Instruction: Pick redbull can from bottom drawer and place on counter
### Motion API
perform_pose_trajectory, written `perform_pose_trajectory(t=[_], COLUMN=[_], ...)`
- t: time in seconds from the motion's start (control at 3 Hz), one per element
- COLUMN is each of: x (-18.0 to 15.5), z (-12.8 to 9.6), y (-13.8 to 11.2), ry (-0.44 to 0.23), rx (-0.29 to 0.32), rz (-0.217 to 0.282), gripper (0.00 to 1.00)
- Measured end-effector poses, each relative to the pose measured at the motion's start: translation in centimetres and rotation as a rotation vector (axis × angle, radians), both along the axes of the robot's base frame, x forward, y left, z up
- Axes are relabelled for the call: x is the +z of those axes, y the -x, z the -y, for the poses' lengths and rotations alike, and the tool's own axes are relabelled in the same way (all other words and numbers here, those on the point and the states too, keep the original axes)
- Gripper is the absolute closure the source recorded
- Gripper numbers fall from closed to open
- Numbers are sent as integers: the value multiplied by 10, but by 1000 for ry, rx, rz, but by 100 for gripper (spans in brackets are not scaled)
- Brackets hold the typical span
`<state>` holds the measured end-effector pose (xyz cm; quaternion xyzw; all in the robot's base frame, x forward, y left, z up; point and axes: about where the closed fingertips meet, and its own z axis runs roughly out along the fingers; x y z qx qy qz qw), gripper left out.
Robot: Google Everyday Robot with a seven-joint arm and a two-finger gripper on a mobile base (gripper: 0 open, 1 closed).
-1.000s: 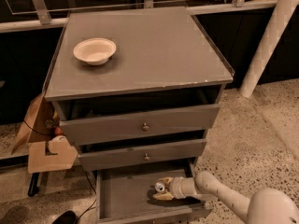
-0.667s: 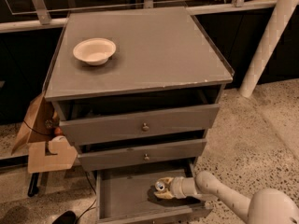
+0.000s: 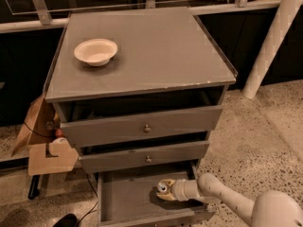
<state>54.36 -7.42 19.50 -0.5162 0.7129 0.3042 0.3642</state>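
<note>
Hand (image 3: 166, 194) at redbull can (image 3: 162, 187) in bottom drawer (image 3: 125, 200), gripping it. Risk on lifting: the can slips or clips the middle drawer (image 3: 118, 160) overhead.

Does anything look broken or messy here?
The counter has pale chips along its front edge. Cardboard scraps sit jumbled at its left side. The gripper is in the open bottom drawer, at the redbull can.

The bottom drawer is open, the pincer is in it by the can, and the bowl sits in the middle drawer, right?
No. The camera view shows the bowl on the counter, not in the middle drawer. The rest holds: the bottom drawer is open, with the pincer in it by the can.
</note>
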Motion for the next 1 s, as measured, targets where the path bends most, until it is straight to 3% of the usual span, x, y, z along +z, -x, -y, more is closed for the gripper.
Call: perform_pose_trajectory(t=[0.33,0.67,1.0], x=[30,87,167], z=[-2,2,-1], y=[7,10,14], ry=[-14,-26,-25], rx=[11,-18,-45], rz=[4,16,28], gripper=[100,100,100])
